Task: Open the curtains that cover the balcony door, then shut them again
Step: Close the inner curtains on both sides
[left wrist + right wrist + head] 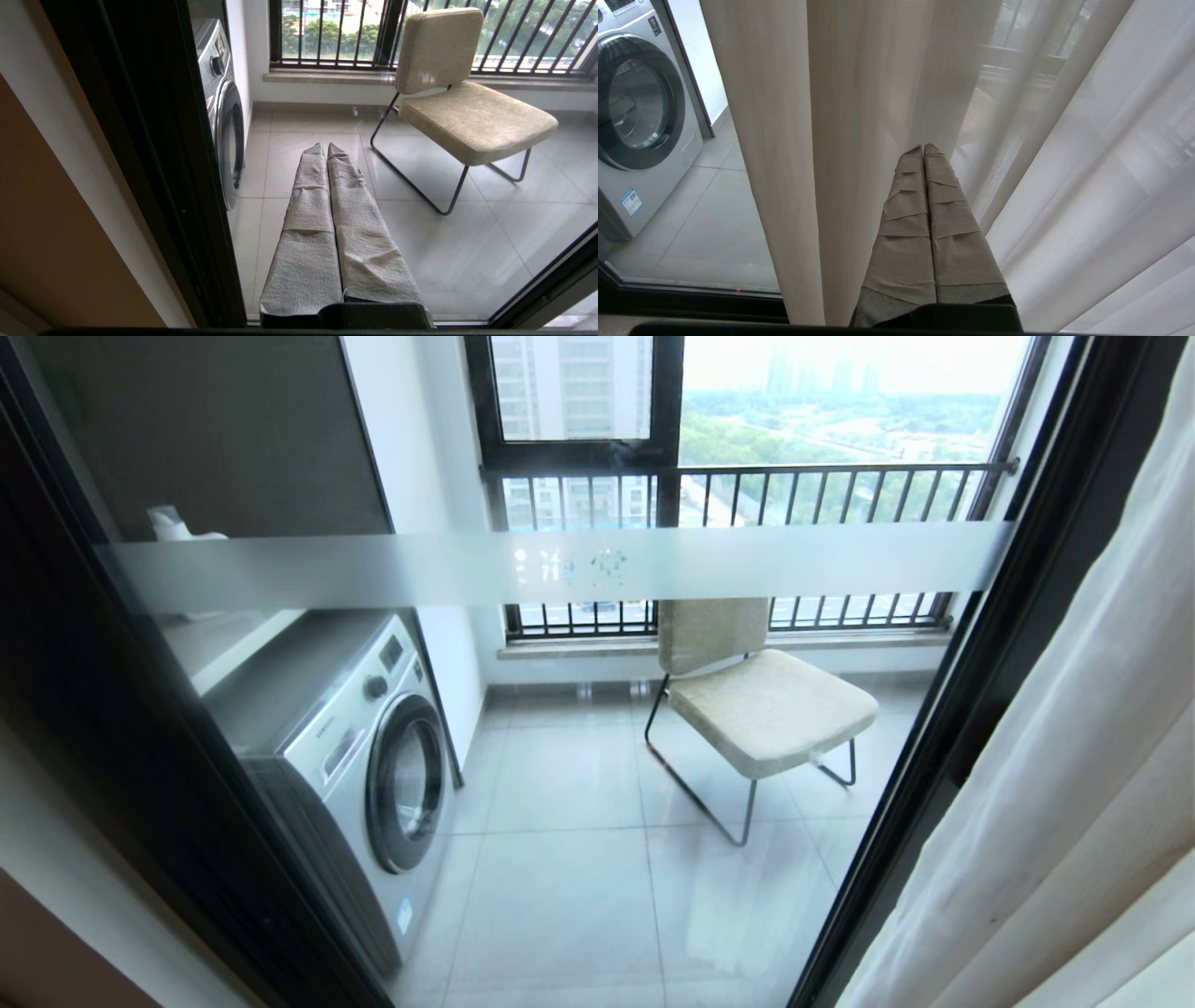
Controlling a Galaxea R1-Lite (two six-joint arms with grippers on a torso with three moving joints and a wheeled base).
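the curtains (1055, 784) hang bunched at the right, leaving the balcony door (560, 565) uncovered. the right tool (924, 148), pinched closed and empty, points into the folds; hook the beige edge and sweep left evenly. the left tool (325, 147) is closed, idle.

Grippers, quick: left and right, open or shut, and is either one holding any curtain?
Left gripper: shut, holding nothing, pointing at the balcony door glass.
Right gripper: shut, tips at the curtains; no fabric visibly held.
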